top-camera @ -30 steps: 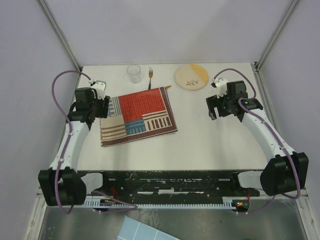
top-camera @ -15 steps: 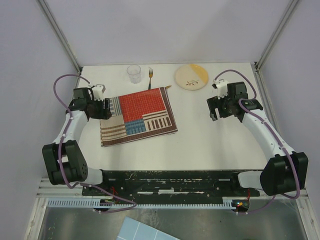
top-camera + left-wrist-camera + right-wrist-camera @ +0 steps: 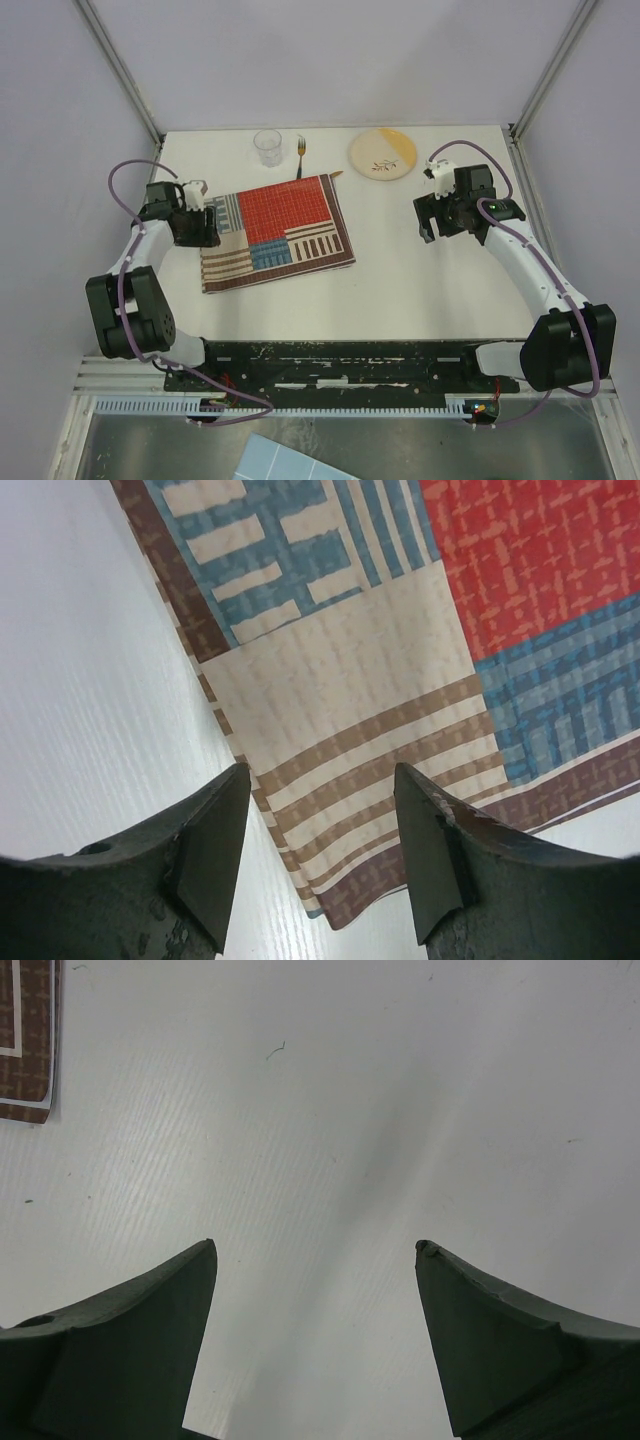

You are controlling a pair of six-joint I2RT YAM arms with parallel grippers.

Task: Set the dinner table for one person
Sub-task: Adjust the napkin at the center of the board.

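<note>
Layout, overhead: dinner table, white top with a metal frame, fills the middle of the frame. Next, placemat: red, blue and beige patchwork, flat on the white top left of centre, slightly skewed. Then plate: beige with a yellow patch, upper centre-right near the far edge. Wrist view, left gripper: jaws apart, holding nothing, straddling the placemat's left edge; contact with the cloth cannot be told. Wrist view, right gripper: jaws apart, holding nothing, above bare white surface at right of frame, well apart from the plate. Smaller items: glass, clear and upright, just above the placemat; fork just right of the glass, tines toward the far edge.
</note>
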